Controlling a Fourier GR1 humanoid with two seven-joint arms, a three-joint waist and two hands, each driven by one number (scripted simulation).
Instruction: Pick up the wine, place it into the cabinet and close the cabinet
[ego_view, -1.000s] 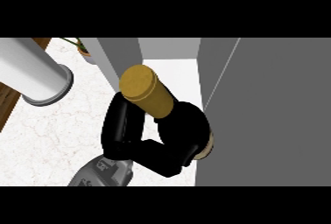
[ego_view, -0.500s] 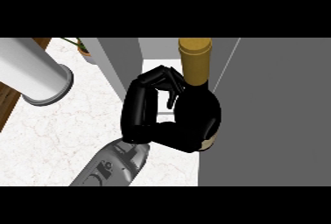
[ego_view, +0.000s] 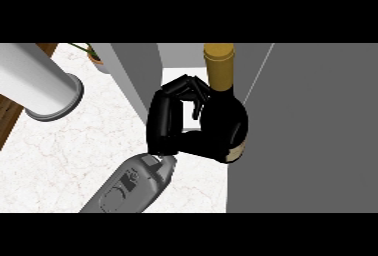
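The placing step is under way: the left hand (ego_view: 168, 125) is carrying the wine (ego_view: 224, 107) at the mouth of the cabinet (ego_view: 310, 130), its fingers (ego_view: 184, 89) curling round the bottle's shoulder and its thumb side wrapping the body lower down. The bottle is standing roughly upright and is sitting in the narrow gap between a pale grey panel (ego_view: 136, 75) on the left and the broad dark grey face on the right, which is probably the open cabinet door, though the steep angle is making that hard to confirm. Whether the base is already resting on a shelf is hidden behind the hand.

The wine is showing as a dark, nearly black bottle with a mustard-gold capsule (ego_view: 219, 65) over the neck and a pale band near its foot (ego_view: 235, 152).

The next move is calling for the bottle to be pushed further in and set down upright, then for the fingers to be uncurled and drawn clear without tipping it, before the door is swung to.

The right hand is not showing anywhere. A white cylinder (ego_view: 40, 85) is lying on the marbled surface (ego_view: 66, 165) to the left, well apart from the bottle.
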